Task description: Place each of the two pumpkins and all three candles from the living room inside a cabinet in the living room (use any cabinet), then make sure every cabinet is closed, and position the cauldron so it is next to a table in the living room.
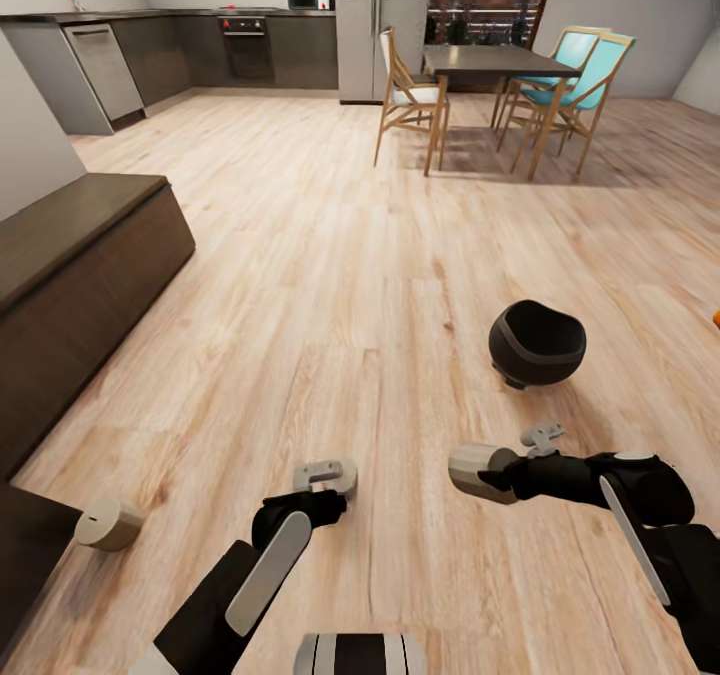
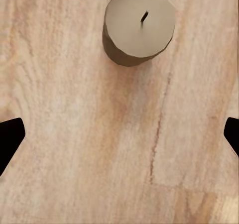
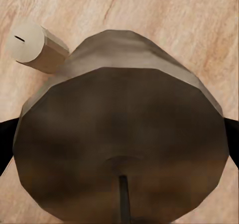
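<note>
Candle [image 3: 119, 149] — stubby, faceted, grey-olive cylinder

Blk cauldron [image 1: 537, 343], grey-olive candle [image 2: 139, 25]

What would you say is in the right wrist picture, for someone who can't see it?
A grey-olive candle sits very close to the camera, held between the right pincer's dark fingertips. Its wick points at the camera. A second candle stands upright on the pale wooden floor beyond.
</note>
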